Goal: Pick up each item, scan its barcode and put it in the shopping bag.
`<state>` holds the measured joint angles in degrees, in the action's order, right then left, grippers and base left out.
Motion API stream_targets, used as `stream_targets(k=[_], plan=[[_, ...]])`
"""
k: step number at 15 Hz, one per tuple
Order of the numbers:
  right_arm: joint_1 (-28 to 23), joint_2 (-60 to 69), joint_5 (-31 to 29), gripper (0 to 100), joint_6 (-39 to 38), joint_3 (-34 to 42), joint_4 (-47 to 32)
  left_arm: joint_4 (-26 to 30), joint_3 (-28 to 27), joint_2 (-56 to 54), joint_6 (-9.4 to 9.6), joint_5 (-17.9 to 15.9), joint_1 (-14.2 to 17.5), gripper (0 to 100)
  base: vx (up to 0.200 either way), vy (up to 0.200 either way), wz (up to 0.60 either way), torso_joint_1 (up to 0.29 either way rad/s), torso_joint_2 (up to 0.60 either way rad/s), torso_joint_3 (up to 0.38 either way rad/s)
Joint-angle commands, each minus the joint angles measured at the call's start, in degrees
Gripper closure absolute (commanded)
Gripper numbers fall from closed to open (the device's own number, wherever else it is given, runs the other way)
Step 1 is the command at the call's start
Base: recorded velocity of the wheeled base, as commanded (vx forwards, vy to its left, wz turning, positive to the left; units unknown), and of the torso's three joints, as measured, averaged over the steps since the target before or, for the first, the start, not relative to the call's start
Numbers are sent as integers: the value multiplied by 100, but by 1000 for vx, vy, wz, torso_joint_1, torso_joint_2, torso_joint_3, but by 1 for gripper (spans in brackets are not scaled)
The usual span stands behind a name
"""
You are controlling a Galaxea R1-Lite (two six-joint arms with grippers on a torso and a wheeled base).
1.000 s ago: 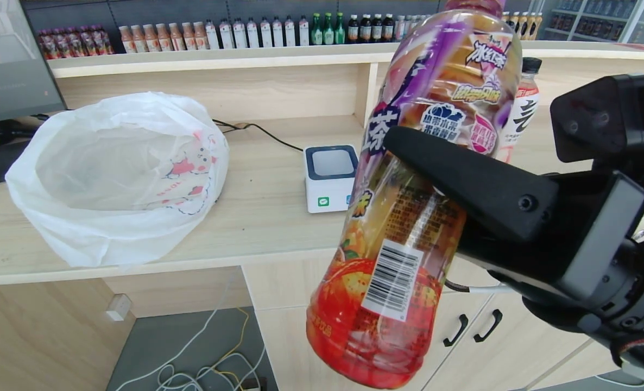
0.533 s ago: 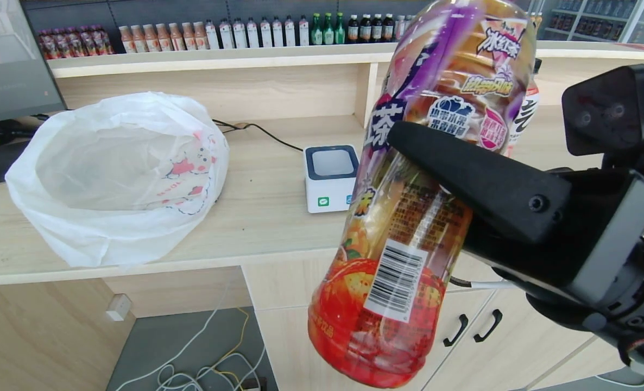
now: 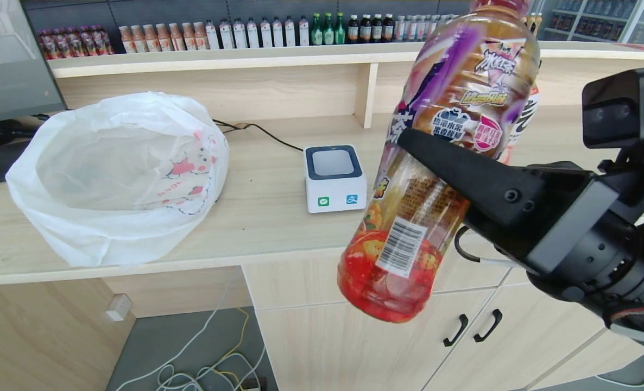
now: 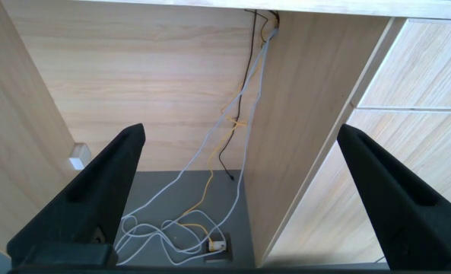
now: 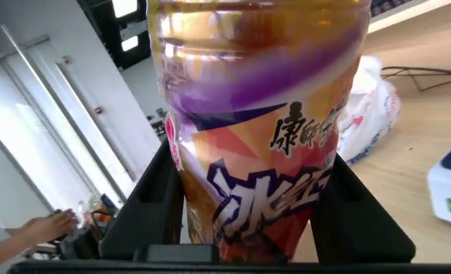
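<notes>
Fingers (image 3: 463, 174) clamp tilted bottle (image 3: 441, 108); head view shows barcode (image 3: 402, 247).

- Head view: high, facing forward and down over the counter (image 3: 267, 217) — bottle (image 3: 441, 163) close to the lens.
- Left wrist view: low, below the counter, facing floor cables (image 4: 202, 190).
- Right wrist view: hard against the bottle; shares shopping bag (image 5: 366, 106) and scanner (image 5: 449, 186) with the head view.

Light wooden counter (image 3: 267, 217), sparsely laid.
An open white shopping bag (image 3: 115, 174) is set at the left; a small scanner (image 3: 334, 177) is placed mid-counter, a black cable (image 3: 257, 130) laid behind.
</notes>
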<state>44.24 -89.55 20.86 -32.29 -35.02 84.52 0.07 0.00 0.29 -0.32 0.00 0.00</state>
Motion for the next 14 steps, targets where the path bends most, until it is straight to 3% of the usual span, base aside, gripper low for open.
stream_targets(k=[1, 2, 3, 5, 9, 12, 14], plan=[[-486, -45, -20, 100, 373, 13, -67, 1, 0, -3, -3, 0, 0, 0, 0, 0, 0, 0, 0, 0], [-566, -45, -20, 100, 478, 13, -102, 1, 0, -3, -3, 0, 0, 0, 0, 0, 0, 0, 0, 0], [-1031, -27, -38, 100, 1173, 22, -304, 1, 0, -3, -3, 0, 0, 0, 0, 0, 0, 0, 0, 0], [-1207, 61, -117, 100, 1542, 22, -445, 1, 0, -3, -3, 0, 0, 0, 0, 0, 0, 0, 0, 0], [-1401, 254, -1708, 100, 2632, -57, -946, 1, 0, -3, -3, 0, 0, 0, 0, 0, 0, 0, 0, 0], [-1611, 377, -2314, 100, 3256, 4, -928, 1, 0, -3, -3, 0, 0, 0, 0, 0, 0, 0, 0, 0], [-1945, 474, -2323, 100, 3423, 75, -928, 1, 0, -3, 76, 0, -9, 0, 0, 0, 0, 0, 0, 0]])
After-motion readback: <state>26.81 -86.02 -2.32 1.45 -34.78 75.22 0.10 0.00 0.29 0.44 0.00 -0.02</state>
